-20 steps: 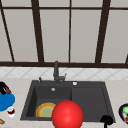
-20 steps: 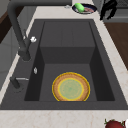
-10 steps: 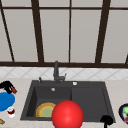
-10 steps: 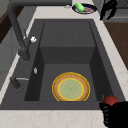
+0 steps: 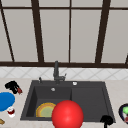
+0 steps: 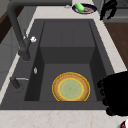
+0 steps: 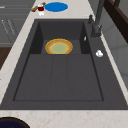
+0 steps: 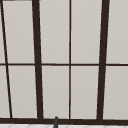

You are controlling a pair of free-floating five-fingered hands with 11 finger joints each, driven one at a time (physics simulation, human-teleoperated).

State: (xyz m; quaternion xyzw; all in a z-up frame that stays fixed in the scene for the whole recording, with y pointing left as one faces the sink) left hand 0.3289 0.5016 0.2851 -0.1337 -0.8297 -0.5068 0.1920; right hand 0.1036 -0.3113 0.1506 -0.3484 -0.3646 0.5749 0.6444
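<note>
My left hand (image 5: 12,85) hovers over the counter left of the dark sink (image 5: 87,100), above a blue plate (image 5: 5,100). A small red piece (image 5: 19,90) shows at its right end. In the left side view this hand (image 6: 116,93) is a large dark shape at the lower right, beside the sink's front rim. A yellow plate (image 5: 44,110) with a green centre lies in the sink's left basin (image 6: 70,87) (image 7: 59,46). My right hand (image 5: 107,120) hangs at the sink's front right corner with fingers drooping loosely (image 6: 107,9), near a dark bowl (image 5: 124,113).
A red ball (image 5: 67,115) fills the low centre of the front view, before the sink's front edge. The black faucet (image 5: 56,72) stands behind the basin. A small red-and-white jar (image 5: 10,111) sits by the blue plate (image 7: 56,6). The dark bowl (image 6: 84,8) holds something green.
In the left side view the dark left hand has come further into the picture from the lower right corner and looks larger. The right hand has stayed in place.
</note>
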